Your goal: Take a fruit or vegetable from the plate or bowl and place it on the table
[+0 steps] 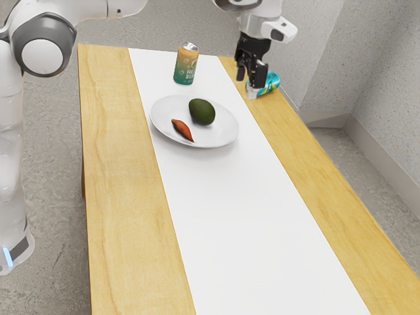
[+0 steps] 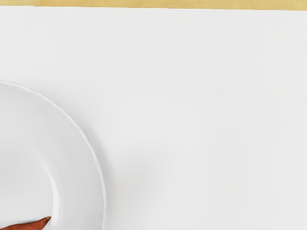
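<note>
The black gripper (image 1: 247, 84) hangs in the air beyond the plate, toward the exterior view's upper right. Its two fingers stand apart with nothing between them. A white plate (image 1: 223, 134) holds a dark green avocado (image 1: 202, 112) and, beside it, a slim reddish-orange vegetable (image 1: 182, 130) with pointed ends. The wrist view includes part of the plate (image 2: 79, 158) and the pointed end of the reddish vegetable (image 2: 31, 224).
An orange and green can (image 1: 186, 64) stands upright behind the plate. A teal can (image 1: 270, 84) lies on its side, partly behind the gripper. A white runner (image 1: 243, 223) lies along the wooden table (image 1: 128, 216); a wall borders the exterior view's right.
</note>
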